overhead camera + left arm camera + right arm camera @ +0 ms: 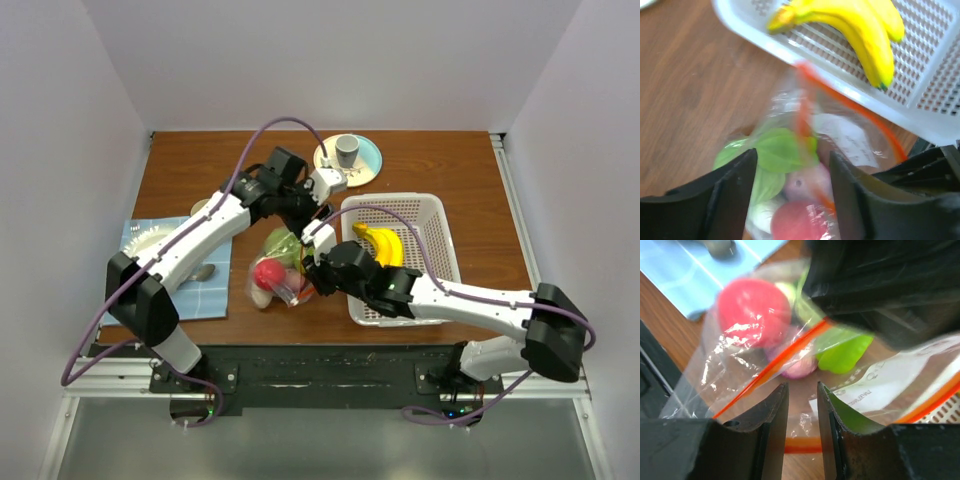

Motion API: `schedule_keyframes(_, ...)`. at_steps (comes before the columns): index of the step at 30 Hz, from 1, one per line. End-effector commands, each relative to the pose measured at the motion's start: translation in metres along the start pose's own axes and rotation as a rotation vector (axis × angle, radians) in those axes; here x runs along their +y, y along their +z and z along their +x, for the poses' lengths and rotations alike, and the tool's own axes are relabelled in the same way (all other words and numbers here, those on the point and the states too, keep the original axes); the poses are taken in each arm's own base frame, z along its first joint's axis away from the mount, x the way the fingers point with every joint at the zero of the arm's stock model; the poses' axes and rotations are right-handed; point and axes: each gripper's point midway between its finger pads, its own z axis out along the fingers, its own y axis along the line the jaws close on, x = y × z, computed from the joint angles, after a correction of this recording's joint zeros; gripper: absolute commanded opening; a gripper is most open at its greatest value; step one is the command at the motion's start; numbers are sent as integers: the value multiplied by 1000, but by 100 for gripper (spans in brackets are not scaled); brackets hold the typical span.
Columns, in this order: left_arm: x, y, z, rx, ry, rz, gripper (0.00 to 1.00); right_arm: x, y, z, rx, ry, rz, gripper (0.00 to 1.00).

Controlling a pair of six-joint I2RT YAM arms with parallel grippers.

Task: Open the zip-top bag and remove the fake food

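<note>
— Brown wooden surface (200,170), white walls on three sides. Where is the zip-top bag (285,248)?

— Mid-surface, just at 9 o'clock of the white basket (432,225). Cannot tell if it touches the wall. Fake food inside: red fruit (752,302), green piece (782,150), others blurred. Banana bunch (380,243) already lies in the basket.

— Tools?

— Left tool (792,156): jaws wide apart, straddling the bag from above, gripping nothing. Right tool (802,387): jaws a narrow gap apart, clear film across the gap. Cannot tell whether it pinches.

— The relation that counts?

— Zip strip (802,110). From above it runs roughly 12 to 6 along the bag's basket-side edge, with the contents at 9 o'clock of it. In the left wrist view its two lips diverge, so the mouth looks parted. Left tool sits toward the 12 o'clock end, right tool toward the 6 o'clock end. Both are at the mouth, neither clearly nearer.

— Judgement?

— Any reach for the food must enter from 3 o'clock toward 9, across the strip's long axis. The left tool, being spread, seems readier.
</note>
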Motion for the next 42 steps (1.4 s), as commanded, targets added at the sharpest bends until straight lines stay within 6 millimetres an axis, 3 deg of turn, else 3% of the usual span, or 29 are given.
schedule_keyframes(1,37,-67,-52,-202,-9,-105,74,-3,8,-5,-36,-11,34,33)
schedule_keyframes(2,57,-86,-50,-226,-43,-145,89,-5,9,-3,-30,-15,44,33)
schedule_keyframes(3,68,-100,-52,-249,-51,-177,97,-5,10,-2,-25,-19,48,33)
schedule_keyframes(4,80,-111,-48,-258,-53,-206,100,-6,11,-2,-21,-21,52,33)
schedule_keyframes(5,101,-133,-40,-289,-78,-266,100,-6,11,0,-12,-25,53,33)
schedule_keyframes(8,130,-148,0,-276,-127,-345,100,-5,13,1,-10,-30,49,33)
schedule_keyframes(9,129,-130,29,-215,-163,-322,100,-5,14,1,-8,-29,49,33)
schedule_keyframes(11,124,-113,54,-179,-173,-300,100,-4,16,3,-3,-26,49,35)
schedule_keyframes(12,115,-88,88,-116,-215,-255,100,-4,17,4,-1,-25,49,39)
schedule_keyframes(16,100,-50,132,-41,-264,-166,100,0,24,16,30,-25,32,49)
schedule_keyframes(19,93,-37,140,-25,-279,-106,100,5,30,25,55,-31,27,53)
schedule_keyframes(27,105,-4,161,18,-286,-111,100,18,41,36,65,-29,34,56)
schedule_keyframes(31,82,24,157,51,-252,-35,100,27,45,47,71,-51,60,60)
schedule_keyframes(34,63,40,153,73,-221,21,100,27,44,44,26,-73,114,66)
schedule_keyframes(41,39,46,149,94,-204,155,100,28,45,31,-77,-123,210,73)
schedule_keyframes(42,37,46,149,95,-183,175,90,27,47,30,-80,-129,222,73)
